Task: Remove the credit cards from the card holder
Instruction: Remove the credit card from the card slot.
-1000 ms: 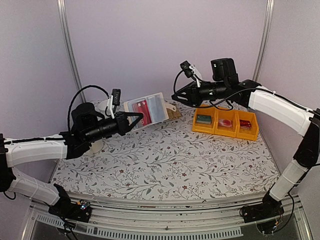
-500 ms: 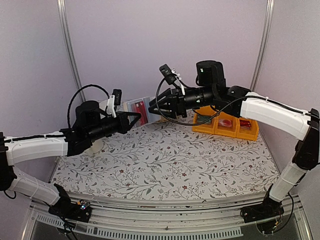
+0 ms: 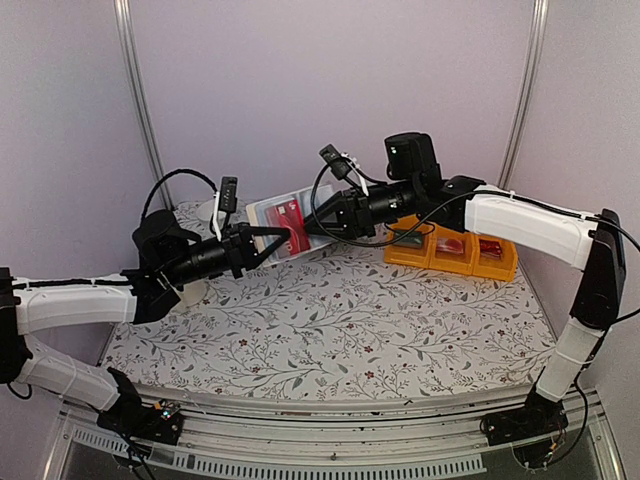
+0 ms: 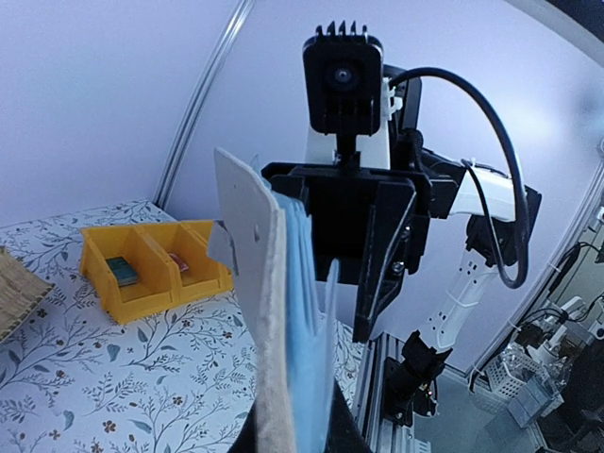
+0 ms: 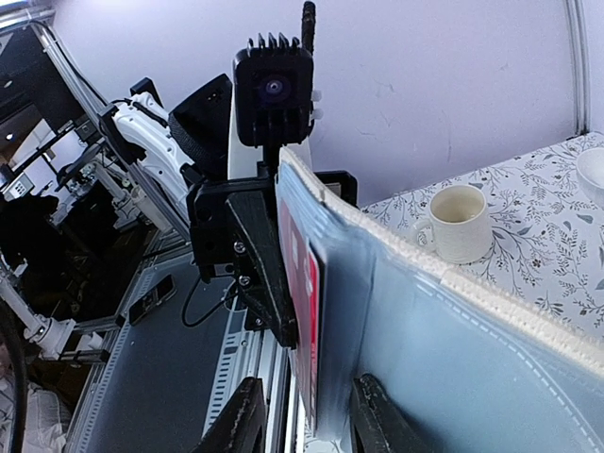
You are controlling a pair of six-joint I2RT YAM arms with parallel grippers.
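- The left gripper (image 3: 278, 237) is clamping the card holder (image 3: 312, 200) by one edge. It is holding it raised above the table (image 3: 330, 330) at the rear left of the work area, spread open and facing the right arm.
- The red-pink card (image 3: 288, 216) is sitting in a clear pocket on the inner face of the card holder and is not yet out.
- The right gripper (image 3: 306, 228) is meeting the card holder at the card's position.
- In the right wrist view, the right jaws are standing partly apart and straddling the free edge of the pocket and card. One finger (image 5: 376, 425) is lying close against the plastic. The other is standing clear of the card, so nothing is being gripped.
- In the left wrist view, the card holder is appearing edge-on with a light blue layer (image 4: 307, 349) behind its tan cover. Whether this is a card or a pocket cannot be told.
- A yellow bin (image 3: 452, 252) with three compartments is standing on the table at the rear right, well apart from the card holder.
- A white cup (image 5: 458, 222) is standing upright on the table.
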